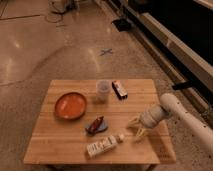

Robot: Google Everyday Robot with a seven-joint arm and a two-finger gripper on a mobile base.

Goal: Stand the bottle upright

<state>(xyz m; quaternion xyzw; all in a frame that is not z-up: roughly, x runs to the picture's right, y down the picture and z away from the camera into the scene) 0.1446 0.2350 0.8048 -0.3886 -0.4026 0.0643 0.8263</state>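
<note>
The bottle (103, 146) lies on its side near the front edge of the wooden table (60, 145), its small white cap pointing right. My gripper (136, 127) hangs at the end of the white arm coming in from the right. It is just right of the cap and slightly behind it, a little apart from the bottle. Its pale fingers (141, 134) are spread and hold nothing.
A translucent white cup (103, 90) stands at the table's back middle. An orange bowl (70, 105) sits at the left. A dark snack bar (119, 89) lies beside the cup. A red and blue packet (96, 125) lies just behind the bottle.
</note>
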